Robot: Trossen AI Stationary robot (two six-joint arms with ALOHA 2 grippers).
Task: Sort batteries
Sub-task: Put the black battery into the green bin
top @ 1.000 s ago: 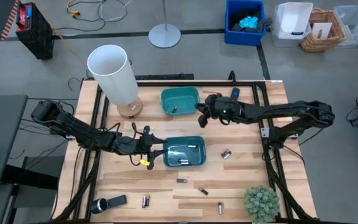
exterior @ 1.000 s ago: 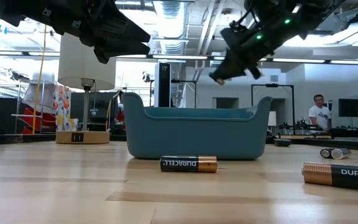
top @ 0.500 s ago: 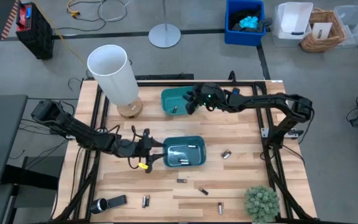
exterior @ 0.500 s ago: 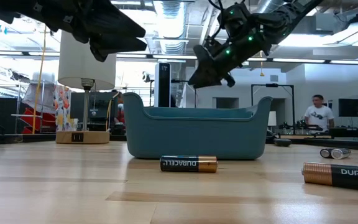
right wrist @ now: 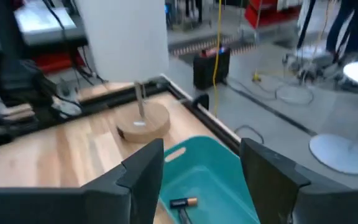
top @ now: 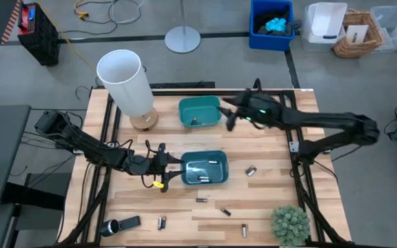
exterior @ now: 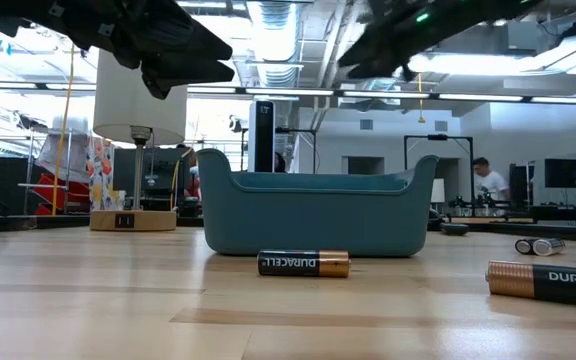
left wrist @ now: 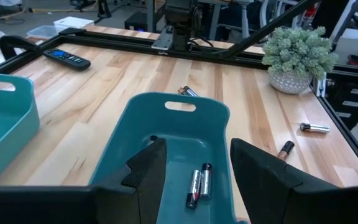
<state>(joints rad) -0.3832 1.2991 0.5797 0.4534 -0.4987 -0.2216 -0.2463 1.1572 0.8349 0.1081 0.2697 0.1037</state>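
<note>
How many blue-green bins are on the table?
2. One teal bin sits at the far side near the lamp, by the right gripper. The other teal bin sits mid-table, beside the left gripper.

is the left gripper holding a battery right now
No, in the left wrist view the left gripper stands open and empty over the near teal bin, with three batteries lying on the bin's floor.

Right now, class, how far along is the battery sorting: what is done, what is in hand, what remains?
Done: batteries lie in the far bin and the near bin.
In hand: nothing; the right gripper is open and empty above the far bin, and the left gripper is open at the near bin.
Left: loose batteries on the table.
</note>
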